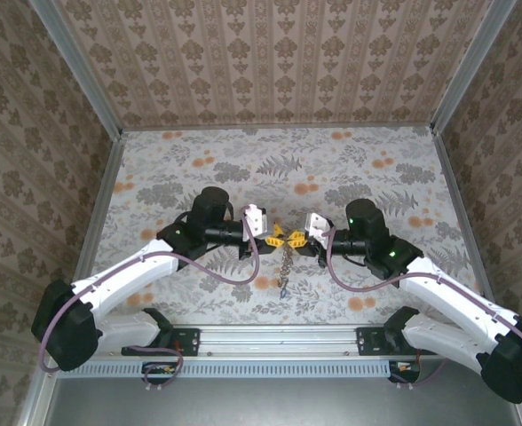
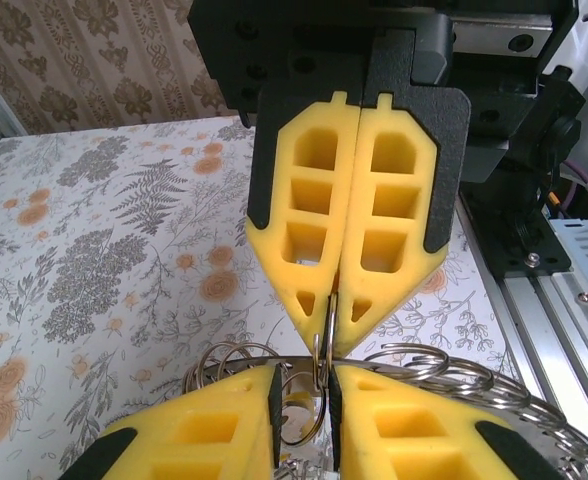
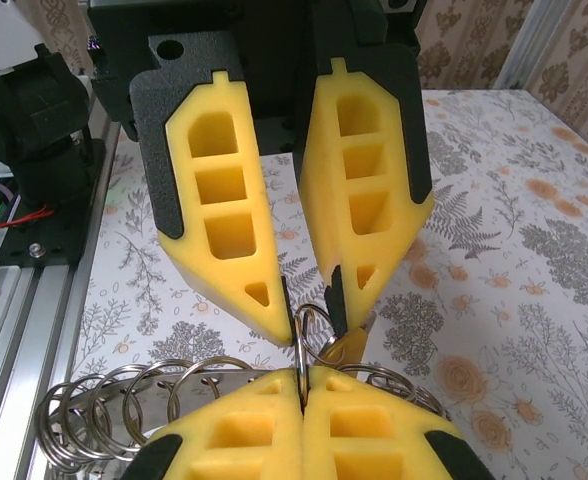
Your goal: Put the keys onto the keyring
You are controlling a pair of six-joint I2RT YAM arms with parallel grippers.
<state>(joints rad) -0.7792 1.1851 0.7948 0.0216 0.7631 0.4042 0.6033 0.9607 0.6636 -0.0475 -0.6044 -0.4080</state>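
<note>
The keyring (image 1: 285,264) dangles as a chain from the spot where the two tools meet tip to tip, over the middle of the flowered surface (image 1: 181,169). The right tool (image 3: 302,385) has its fingers pressed together on one wire loop. The left tool (image 2: 302,380) shows a narrow gap with a loop inside it; I cannot tell whether it grips.

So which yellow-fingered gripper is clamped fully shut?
The right gripper, closed flush on the silver wire keyring; the left gripper stands visibly parted.
</note>
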